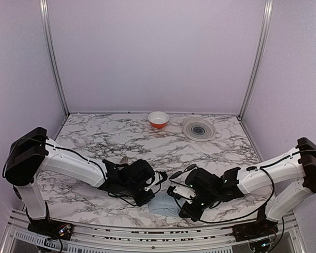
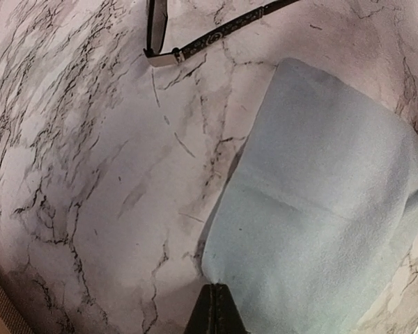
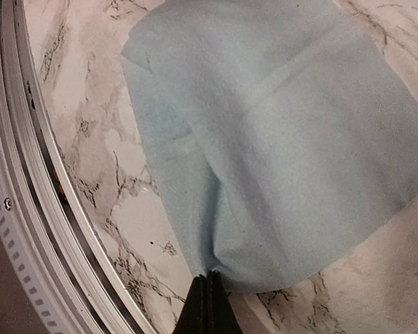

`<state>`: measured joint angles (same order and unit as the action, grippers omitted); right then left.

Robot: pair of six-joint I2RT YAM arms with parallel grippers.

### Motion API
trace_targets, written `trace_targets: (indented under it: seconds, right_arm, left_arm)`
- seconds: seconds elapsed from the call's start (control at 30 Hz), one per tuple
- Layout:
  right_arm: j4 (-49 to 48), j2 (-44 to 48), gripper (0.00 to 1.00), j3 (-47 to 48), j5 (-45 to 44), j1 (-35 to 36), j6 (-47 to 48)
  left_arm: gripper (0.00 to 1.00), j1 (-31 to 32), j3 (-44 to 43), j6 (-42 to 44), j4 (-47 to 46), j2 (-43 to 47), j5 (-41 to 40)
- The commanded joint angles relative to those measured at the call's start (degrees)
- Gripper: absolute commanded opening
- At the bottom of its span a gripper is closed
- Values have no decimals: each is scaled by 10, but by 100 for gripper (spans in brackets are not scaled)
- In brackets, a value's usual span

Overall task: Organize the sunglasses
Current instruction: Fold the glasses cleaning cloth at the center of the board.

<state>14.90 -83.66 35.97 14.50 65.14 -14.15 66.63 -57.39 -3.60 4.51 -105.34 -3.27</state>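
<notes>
A soft, pale blue cloth [image 1: 160,205] with a matte, felt-like nap is seen lying near the front edge of the table [image 1: 121,137], whose glossy white top is veined in black and grey like marble. Faint straight fold lines are visible across the fabric.

The left gripper [image 2: 216,306] is closed tight, its dark fingers pressed together with no gap. One corner of the cloth is drawn to a point between them, and a shadow is cast under the nearby edge, which is raised off the surface. The right gripper [image 3: 207,303] is likewise fully closed. The opposite edge of the cloth is gathered into soft puckers where it is pinched between the tips, beside the ribbed metal rail at the table's edge.

The sunglasses [image 2: 210,38] are found on the bare marble just beyond the cloth, apart from it and held by neither gripper. Only part is shown in the left wrist view: a slim dark temple arm with a small patterned section, a pale hinge corner, and the edge of a dark lens.

Further back, a small round orange bowl [image 1: 158,119] with a white inside is set near a flat grey plate [image 1: 198,128] marked with concentric rings.
</notes>
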Motion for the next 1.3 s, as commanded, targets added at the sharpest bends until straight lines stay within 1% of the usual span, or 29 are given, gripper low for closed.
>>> trace_targets:
  seconds: [0.0, 0.17, 0.3, 0.6, 0.87, 0.9, 0.93, 1.03, 1.1, 1.27]
  right_arm:
    - [10, -5, 0, -7, -3, 4, -3]
    - [10, -2, 0, -12, -6, 4, -7]
    - [8, 1, 0, -15, -7, 4, -10]
    - [3, -6, 0, -15, -6, 4, -10]
    - [5, -13, 0, -8, -15, 4, -8]
    - [8, -14, 3, -6, -18, 4, -8]
    - [11, -16, 9, -3, -22, 4, -8]
    - [19, -16, 20, 7, -32, 4, -8]
    - [23, -12, 23, 13, -38, 4, -9]
    - [38, 4, 26, 32, -62, 4, -6]
  left_arm:
    - [0, 3, -3, 4, 21, -24, -4]
    - [0, -1, -22, -2, 27, -19, -22]
    - [0, -17, -35, -3, 32, -24, -31]
    - [0, -47, -57, 12, 35, -47, -30]
    - [0, -52, -74, 27, 38, -63, -19]
    - [0, -53, -74, 27, 38, -64, -18]
    - [2, -53, -73, 27, 38, -63, -18]
    - [10, -52, -62, 26, 40, -44, -22]
    - [14, -52, -54, 28, 41, -22, -26]
    - [23, -52, -36, 35, 47, 37, -15]
